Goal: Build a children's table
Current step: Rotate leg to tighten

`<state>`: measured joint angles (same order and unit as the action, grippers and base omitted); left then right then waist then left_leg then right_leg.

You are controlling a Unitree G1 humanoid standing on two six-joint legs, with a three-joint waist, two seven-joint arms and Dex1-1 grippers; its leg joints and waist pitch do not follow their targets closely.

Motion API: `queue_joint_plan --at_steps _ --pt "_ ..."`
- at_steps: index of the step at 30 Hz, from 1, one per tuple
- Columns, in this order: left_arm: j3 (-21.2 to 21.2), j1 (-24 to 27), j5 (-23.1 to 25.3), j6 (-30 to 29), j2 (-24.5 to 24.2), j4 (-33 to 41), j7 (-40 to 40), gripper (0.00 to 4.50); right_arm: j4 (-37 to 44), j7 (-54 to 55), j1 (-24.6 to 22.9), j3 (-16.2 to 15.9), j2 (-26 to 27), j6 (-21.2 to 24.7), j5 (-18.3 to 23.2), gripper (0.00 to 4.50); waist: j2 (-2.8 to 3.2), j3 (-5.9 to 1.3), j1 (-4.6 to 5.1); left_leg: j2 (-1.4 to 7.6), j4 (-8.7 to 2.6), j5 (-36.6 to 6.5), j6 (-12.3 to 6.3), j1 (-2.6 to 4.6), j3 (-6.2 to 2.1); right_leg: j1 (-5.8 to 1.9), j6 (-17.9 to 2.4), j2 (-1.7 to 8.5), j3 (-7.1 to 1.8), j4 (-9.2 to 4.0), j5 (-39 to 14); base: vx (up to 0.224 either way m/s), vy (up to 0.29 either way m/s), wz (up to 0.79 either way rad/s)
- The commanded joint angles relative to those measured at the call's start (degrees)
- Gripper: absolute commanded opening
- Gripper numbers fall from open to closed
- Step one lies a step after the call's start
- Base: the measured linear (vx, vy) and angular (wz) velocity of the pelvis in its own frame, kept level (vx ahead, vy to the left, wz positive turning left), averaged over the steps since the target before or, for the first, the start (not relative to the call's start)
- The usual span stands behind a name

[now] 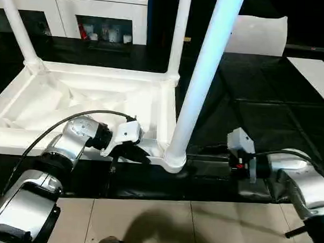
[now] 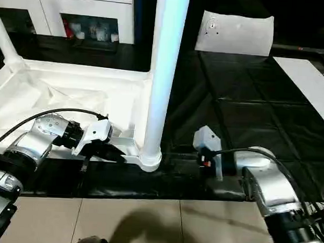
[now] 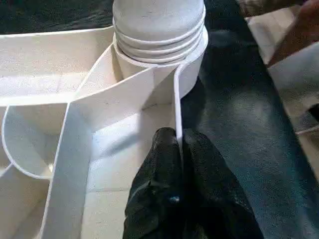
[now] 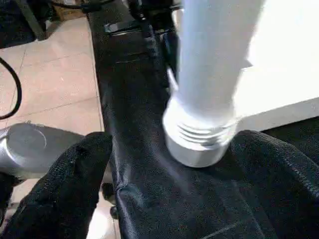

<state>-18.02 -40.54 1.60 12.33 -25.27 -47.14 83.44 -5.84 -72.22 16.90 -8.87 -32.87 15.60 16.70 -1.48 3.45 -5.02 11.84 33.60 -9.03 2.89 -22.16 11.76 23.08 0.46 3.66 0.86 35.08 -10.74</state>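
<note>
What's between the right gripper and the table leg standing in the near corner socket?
Only the black-covered worktable lies between the open right gripper and the leg, as the left eye view shows.

No legible text, labels, brands, numbers or signs anywhere. Items on the shelf (image 1: pixel 104 32) at 11 o'clock too small to read.

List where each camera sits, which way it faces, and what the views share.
Left eye: head, looking down at upturned table top; silver forearms, both hands.
Right eye: same scene, shifted slightly.
Left wrist: along left hand, shut on the table top's rim.
Right wrist: between right hand's open fingers, facing the near-corner leg.
Shared: that leg standing in its corner socket.
</note>
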Motion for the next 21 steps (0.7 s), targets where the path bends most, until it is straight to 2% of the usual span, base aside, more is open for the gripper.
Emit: queue_joint_plan --at_steps 1,3,5,6,9,11,12,13,16,19,21 --pt "-1.8 0.9 -0.5 1.3 0.3 1.6 3.6 0.00 0.8 0.9 0.5 2.2 -0.1 0.3 1.8 4.40 -0.17 -3.97 0.08 1.76 -3.56 -14.6 -0.66 1.91 -0.69 -1.76 -12.6 3.61 -1.55 -4.19 -12.6 0.000 0.000 0.00" --pt "-1.8 1.0 -0.7 1.3 0.4 1.7 4.1 0.00 0.8 1.2 0.8 2.2 0.2 0.4 2.2 4.40 -0.21 -3.96 0.04 1.74 -3.56 -14.8 -0.55 1.91 -0.67 -1.73 -12.9 3.57 -1.52 -4.18 -12.6 0.000 0.000 0.00" --pt "-2.4 1.3 -0.9 1.2 0.8 3.0 5.3 0.00 -0.8 2.1 1.9 1.4 2.6 0.3 2.4 4.40 -0.18 -3.94 0.05 1.75 -3.65 -15.2 -0.24 1.81 -0.78 -1.74 -12.8 3.66 -1.45 -4.11 -13.5 0.000 0.000 0.00" --pt "-2.4 1.3 -0.9 1.2 0.8 3.0 5.3 0.00 -0.8 2.1 1.9 1.4 2.6 0.3 2.4 4.23 -0.19 -3.93 0.10 1.78 -3.65 -15.4 -0.12 1.83 -0.77 -1.67 -12.8 3.69 -1.48 -4.15 -13.7 0.000 0.000 0.00" --pt "-3.0 1.4 -0.7 1.3 1.2 4.1 5.9 0.00 -3.4 2.2 3.4 0.5 5.1 -0.4 2.3 4.23 -0.18 -3.95 -0.08 1.83 -3.63 -16.0 0.32 2.08 -0.72 -1.44 -13.0 3.70 -1.49 -4.24 -14.7 0.000 0.000 0.00" --pt "-3.0 1.4 -0.7 1.4 1.3 4.4 6.3 0.00 -4.5 1.7 4.1 0.1 6.0 0.0 2.7 3.89 -0.05 -3.96 -0.24 1.87 -3.71 -15.8 0.54 2.14 -0.72 -1.48 -13.0 3.62 -1.47 -4.09 -13.5 0.000 0.000 0.00" --pt "-3.1 1.4 -0.6 1.3 1.4 4.7 6.6 0.00 -5.2 1.4 4.6 -0.3 6.3 0.0 2.7 3.85 -0.39 -3.93 -0.21 1.84 -3.71 -15.8 0.46 2.09 -0.69 -1.52 -13.0 3.60 -1.44 -4.06 -13.4 0.000 0.000 0.00" --pt "-3.1 1.4 -0.6 1.3 1.4 4.9 6.7 0.00 -5.6 1.1 5.0 -0.5 6.5 0.0 2.7 3.82 -0.21 -3.96 -0.36 1.80 -3.70 -15.5 0.42 2.06 -0.69 -1.57 -12.9 3.68 -1.45 -4.03 -13.3 0.000 0.000 0.00" --pt "-3.5 1.6 -0.5 1.2 1.3 5.9 7.2 0.00 -7.3 0.1 6.2 -1.1 7.3 -0.3 2.3 3.48 -0.45 -3.96 -0.39 1.80 -3.64 -15.1 0.21 1.92 -0.69 -1.62 -12.9 3.79 -1.43 -3.91 -13.3 0.000 0.000 0.00" --pt "-3.7 1.7 -0.5 1.1 1.3 6.4 6.9 0.00 -8.5 -1.0 7.2 -1.7 7.8 0.3 2.1 3.38 -0.46 -3.99 -0.51 1.80 -3.62 -14.8 0.16 1.93 -0.64 -1.64 -12.7 3.76 -1.44 -3.91 -13.3 0.000 0.000 0.00" --pt "-3.8 1.8 -0.2 1.2 1.3 6.5 6.5 0.00 -9.1 -1.6 7.6 -2.1 7.9 0.3 2.1 3.13 -0.48 -4.00 -0.54 1.78 -3.61 -14.6 0.18 1.94 -0.65 -1.63 -12.6 3.79 -1.43 -3.90 -13.2 0.000 0.000 0.00"
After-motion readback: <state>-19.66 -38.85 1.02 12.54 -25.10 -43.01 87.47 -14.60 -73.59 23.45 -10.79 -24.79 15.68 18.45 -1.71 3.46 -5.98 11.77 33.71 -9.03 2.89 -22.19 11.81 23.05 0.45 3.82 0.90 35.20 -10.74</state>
